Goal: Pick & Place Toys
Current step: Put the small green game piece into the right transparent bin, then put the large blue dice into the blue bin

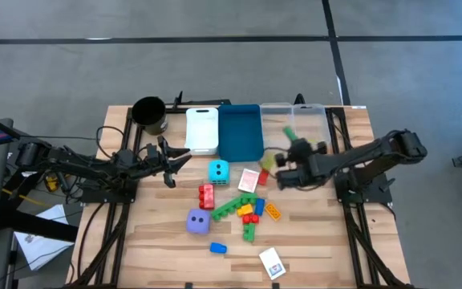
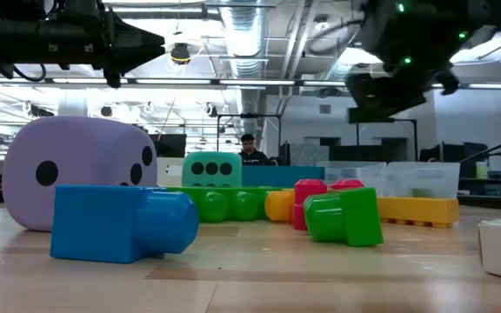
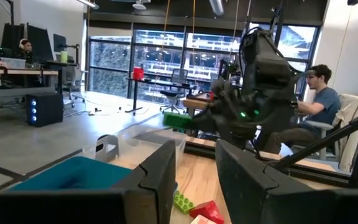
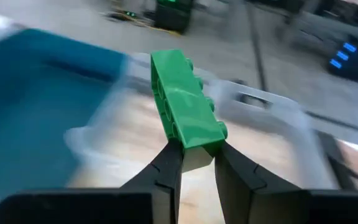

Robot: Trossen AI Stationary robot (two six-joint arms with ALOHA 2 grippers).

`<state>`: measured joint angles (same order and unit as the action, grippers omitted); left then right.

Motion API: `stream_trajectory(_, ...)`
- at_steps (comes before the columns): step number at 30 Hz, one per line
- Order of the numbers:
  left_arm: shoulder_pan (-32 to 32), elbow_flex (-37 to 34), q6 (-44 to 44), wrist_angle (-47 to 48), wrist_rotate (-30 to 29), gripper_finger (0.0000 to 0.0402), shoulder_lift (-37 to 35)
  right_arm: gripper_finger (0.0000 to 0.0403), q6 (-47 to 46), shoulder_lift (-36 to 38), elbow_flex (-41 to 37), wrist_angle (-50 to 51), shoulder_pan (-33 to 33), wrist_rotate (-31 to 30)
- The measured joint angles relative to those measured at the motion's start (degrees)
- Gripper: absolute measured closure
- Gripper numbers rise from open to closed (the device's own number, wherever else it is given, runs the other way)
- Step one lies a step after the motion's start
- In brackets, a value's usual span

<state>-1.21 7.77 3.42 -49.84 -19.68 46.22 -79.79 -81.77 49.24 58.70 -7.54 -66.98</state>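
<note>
Carry step: right gripper [image 4: 194, 152], jaws clamped on a green brick [image 4: 185, 102], hangs over the clear bin [image 1: 303, 120]; next, lower and release inside. Left gripper [image 1: 171, 164], jaws slightly parted and empty, waits above the desk [image 1: 319, 249]

a light wooden slatted tabletop [image 1: 159, 241] carries everything. along its far edge stand a black round cup [image 1: 149, 115], a white bin [image 1: 202, 130], a blue bin [image 1: 240, 132] and a clear bin [image 1: 305, 120]. mid-table lie a cyan die [image 1: 218, 171], a purple die [image 1: 198, 221], scattered bricks [image 1: 245, 210] and, near the front edge, a small card [image 1: 272, 262].
</note>
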Motion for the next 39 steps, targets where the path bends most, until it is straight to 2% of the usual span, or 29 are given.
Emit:
stream_trajectory(3, 0.0, 0.0, 0.0, -0.02, 0.0, 0.0293, 0.0, 0.0332, -9.6, 2.12, -1.91, 9.57, 2.46, 1.3)
stream_trajectory(6, 0.0, 0.0, 0.02, -0.02, 0.01, 0.0293, 0.0, 0.0332, -13.85, 3.77, -4.69, 12.65, 3.86, 2.3)
stream_trajectory(12, 0.0, 0.0, 0.02, -0.27, 0.01, 0.0293, 0.0, 0.0332, -14.73, 4.2, -9.79, 10.79, 5.61, 2.5)
stream_trajectory(18, 0.0, 0.0, 0.02, -0.72, 0.0, 0.0293, 0.0, 0.0324, -13.13, 3.73, -10.52, 8.24, 5.55, 1.5)
stream_trajectory(32, 0.0, 0.0, 0.02, -0.37, 0.0, 0.0293, 0.0, 0.0182, -11.25, 3.77, -10.5, 6.82, 5.08, -0.19)
stream_trajectory(36, 0.0, 0.0, 0.02, -0.27, 0.0, 0.0293, 0.0, 0.0163, -10.1, 3.77, -10.47, 6.38, 4.81, -0.14)
stream_trajectory(39, 0.0, 0.0, 0.02, -0.24, 0.0, 0.0293, 0.0, 0.0162, -3.27, 3.75, -9.42, 2.92, 3.39, 0.33)
